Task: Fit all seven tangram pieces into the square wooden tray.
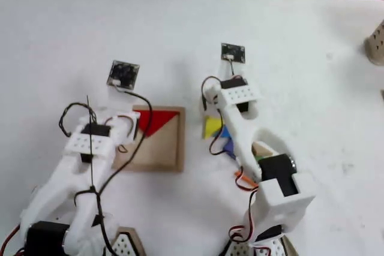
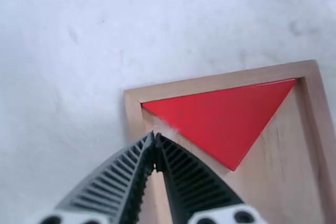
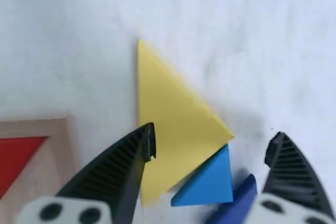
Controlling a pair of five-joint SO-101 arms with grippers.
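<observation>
The square wooden tray (image 1: 162,159) lies under my left arm, and a red triangle (image 1: 158,121) fills its far corner. In the left wrist view my left gripper (image 2: 154,141) is shut and empty, tips just over the tray rim (image 2: 210,83) beside the red triangle (image 2: 223,119). My right gripper (image 3: 212,144) is open over a yellow triangle (image 3: 168,114), with a light blue triangle (image 3: 210,180) and a dark blue piece (image 3: 236,203) between its fingers. In the high view the yellow (image 1: 211,126), blue (image 1: 225,135) and purple (image 1: 228,146) pieces lie right of the tray, partly hidden by the right arm.
A tan and green piece (image 1: 261,150) peeks out beside the right arm's elbow. A perforated wooden object (image 1: 376,43) stands at the table's far right edge. The tray corner (image 3: 42,128) shows in the right wrist view. White tabletop stretches beyond both arms.
</observation>
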